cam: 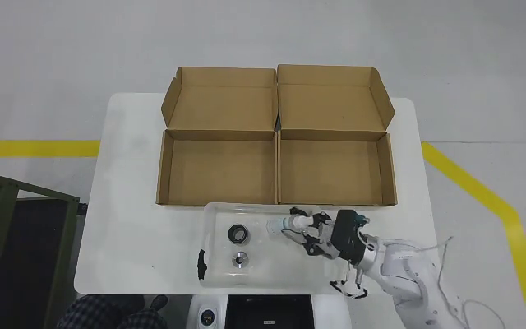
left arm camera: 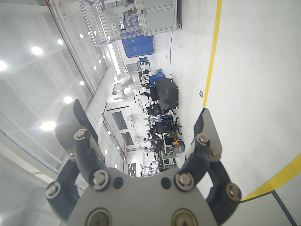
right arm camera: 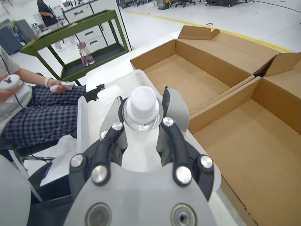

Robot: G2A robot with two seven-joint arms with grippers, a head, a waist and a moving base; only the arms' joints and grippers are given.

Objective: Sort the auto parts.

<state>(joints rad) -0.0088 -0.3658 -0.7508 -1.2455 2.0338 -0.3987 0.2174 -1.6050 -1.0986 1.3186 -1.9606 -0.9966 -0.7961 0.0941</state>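
Right gripper (right arm camera: 144,112) jaws are clamped on a small white-capped clear bottle (right arm camera: 143,101) over the clear tray (cam: 263,265) on the surface (cam: 131,206), which I judge light, stiff and slick, best held at the shoulder below the cap, while my left gripper (left arm camera: 141,106) gapes wide and empty.

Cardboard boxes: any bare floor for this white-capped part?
Brown cardboard left box and right box both have bare floors. Crowded: clear plastic bin, with a black ring, a silver round part and the right gripper shut on the white-capped part.
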